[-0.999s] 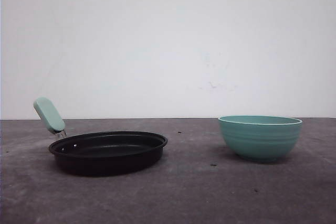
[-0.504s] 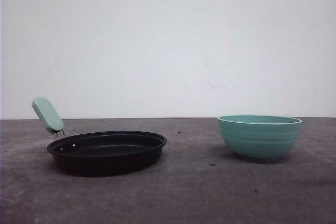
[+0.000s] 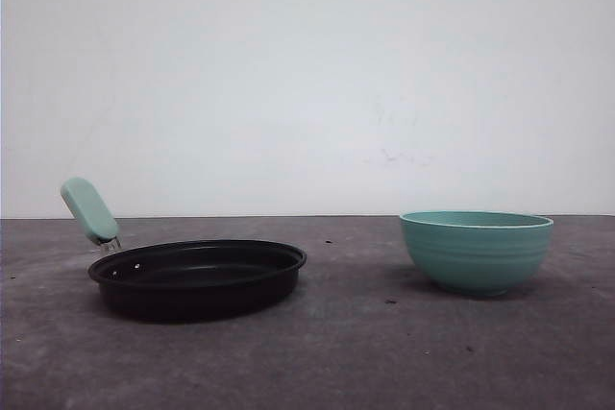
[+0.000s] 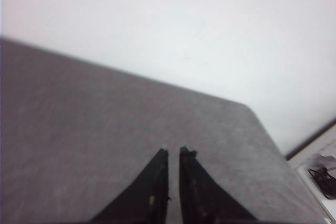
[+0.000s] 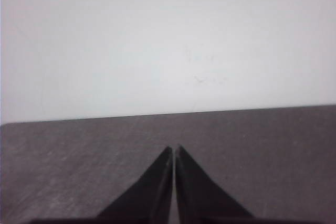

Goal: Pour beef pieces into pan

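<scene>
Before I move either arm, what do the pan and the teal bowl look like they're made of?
The pan looks like dark nonstick-coated metal: matte black, thin rolled rim, rivet-like dots inside. Its handle seems a smooth mint-green plastic or silicone on a short metal neck. The bowl looks like glazed ceramic: soft sheen, ribbed teal wall, paler rim; hard plastic can't be excluded.

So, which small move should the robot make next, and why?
Probably open the right gripper and bring it toward the teal bowl. Both grippers, the left gripper included, look shut on nothing over bare table, and the pan looks empty. The bowl sits on the right; its contents are hidden by its rim.
</scene>
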Available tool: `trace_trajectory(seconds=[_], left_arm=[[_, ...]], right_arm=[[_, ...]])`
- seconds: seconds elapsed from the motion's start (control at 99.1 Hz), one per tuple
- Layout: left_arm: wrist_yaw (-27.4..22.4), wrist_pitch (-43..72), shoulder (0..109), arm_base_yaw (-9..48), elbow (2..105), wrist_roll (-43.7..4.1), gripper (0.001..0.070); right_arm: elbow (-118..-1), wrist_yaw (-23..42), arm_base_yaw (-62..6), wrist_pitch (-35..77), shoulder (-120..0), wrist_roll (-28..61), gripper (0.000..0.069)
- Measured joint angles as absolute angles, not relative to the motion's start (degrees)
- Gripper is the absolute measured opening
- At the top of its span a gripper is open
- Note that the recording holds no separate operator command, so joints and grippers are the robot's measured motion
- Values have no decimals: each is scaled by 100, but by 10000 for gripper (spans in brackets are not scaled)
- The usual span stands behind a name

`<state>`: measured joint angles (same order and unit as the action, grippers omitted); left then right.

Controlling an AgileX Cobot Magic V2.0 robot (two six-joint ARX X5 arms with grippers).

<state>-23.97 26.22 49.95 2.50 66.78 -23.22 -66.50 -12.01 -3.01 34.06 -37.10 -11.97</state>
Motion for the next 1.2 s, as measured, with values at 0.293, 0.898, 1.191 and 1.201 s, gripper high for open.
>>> trace_trajectory(seconds=[0.293, 0.898, 1.191, 1.201], left_arm=[[-2399, 3030, 5057, 484, 7618, -1879, 304], [-1909, 1837, 5389, 663, 4342, -2574, 695], [-1953, -434, 6681, 707, 2724, -3994, 695], [-1966, -519, 6740, 709, 2724, -4003, 695]], right_arm=[[-7540, -1476, -311, 3680, -4244, -854, 263], [-7540, -1479, -331, 4858, -4152, -864, 683], [-7540, -1479, -364, 5280, -3916, -834, 683], [-7540, -1479, -364, 5297, -3916, -834, 683]])
